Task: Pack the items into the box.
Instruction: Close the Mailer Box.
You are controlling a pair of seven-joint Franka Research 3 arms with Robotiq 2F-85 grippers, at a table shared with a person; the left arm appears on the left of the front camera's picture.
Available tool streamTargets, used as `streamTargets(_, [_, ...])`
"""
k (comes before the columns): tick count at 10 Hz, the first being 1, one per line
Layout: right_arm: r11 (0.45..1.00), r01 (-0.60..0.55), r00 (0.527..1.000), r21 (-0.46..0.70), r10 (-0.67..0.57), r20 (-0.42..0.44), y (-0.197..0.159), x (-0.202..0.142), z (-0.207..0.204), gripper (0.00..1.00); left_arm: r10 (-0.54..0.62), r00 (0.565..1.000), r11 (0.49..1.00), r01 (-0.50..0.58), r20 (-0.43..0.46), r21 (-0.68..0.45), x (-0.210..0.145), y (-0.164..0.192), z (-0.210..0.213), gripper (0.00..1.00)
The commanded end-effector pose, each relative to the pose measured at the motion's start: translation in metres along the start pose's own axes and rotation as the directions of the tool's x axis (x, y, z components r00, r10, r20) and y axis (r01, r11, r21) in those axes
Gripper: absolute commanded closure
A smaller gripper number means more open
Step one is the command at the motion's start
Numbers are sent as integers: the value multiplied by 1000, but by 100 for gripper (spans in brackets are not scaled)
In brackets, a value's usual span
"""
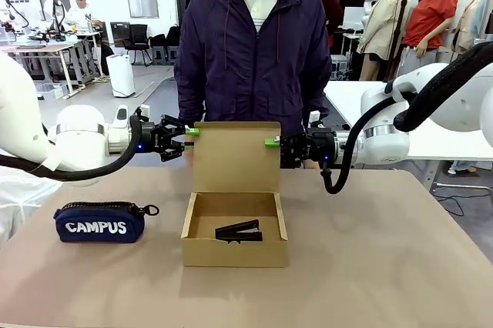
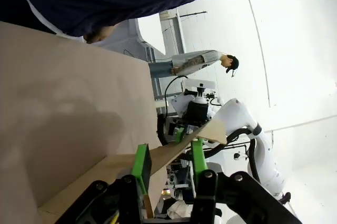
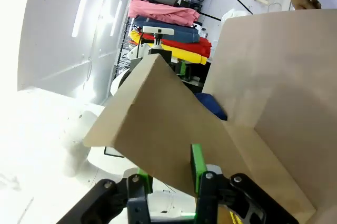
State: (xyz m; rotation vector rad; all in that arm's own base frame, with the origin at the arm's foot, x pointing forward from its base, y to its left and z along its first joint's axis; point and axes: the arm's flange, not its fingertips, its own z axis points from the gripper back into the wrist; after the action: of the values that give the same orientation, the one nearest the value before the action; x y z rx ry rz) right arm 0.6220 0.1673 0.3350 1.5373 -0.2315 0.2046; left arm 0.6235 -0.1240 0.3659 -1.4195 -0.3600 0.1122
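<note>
On the tan surface (image 1: pixel 385 251), left claw (image 1: pixel 190 132) and right claw (image 1: pixel 271 142) each pinch an upper corner of the box (image 1: pixel 235 220) lid.

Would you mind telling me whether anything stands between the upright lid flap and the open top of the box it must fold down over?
Nothing visible does: the lid flap stands upright, the box below lies open, and the stapler-like tool sits low inside.

A robotics lab: people at workbenches (image 1: pixel 46 47) with other equipment, white walls behind.
</note>
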Motion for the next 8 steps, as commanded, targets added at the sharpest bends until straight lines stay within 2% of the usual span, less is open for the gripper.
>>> streamTargets(1, [1000,2,1000,-17,-2,7,-4,2,-10,60,5,1000,999,-5,-6,-49,-1,8,-7,57])
streamTargets(5, [1000,7,1000,-6,-7,-3,-5,-2,-5,60,16,1000,1000,-17,-14,-22,-2,8,-5,57])
streamTargets(6, [999,-22,999,30,23,-32,-6,-2,-9,60,-232,972,959,224,-30,-175,-2,2,-11,57])
streamTargets(7, [996,-78,996,50,80,-43,-5,-5,-11,60,-313,947,922,286,-69,-260,-8,1,-11,57])
streamTargets(8, [992,-103,992,79,108,-59,-6,-8,-13,60,-404,907,889,359,-118,-286,-15,5,-11,57])
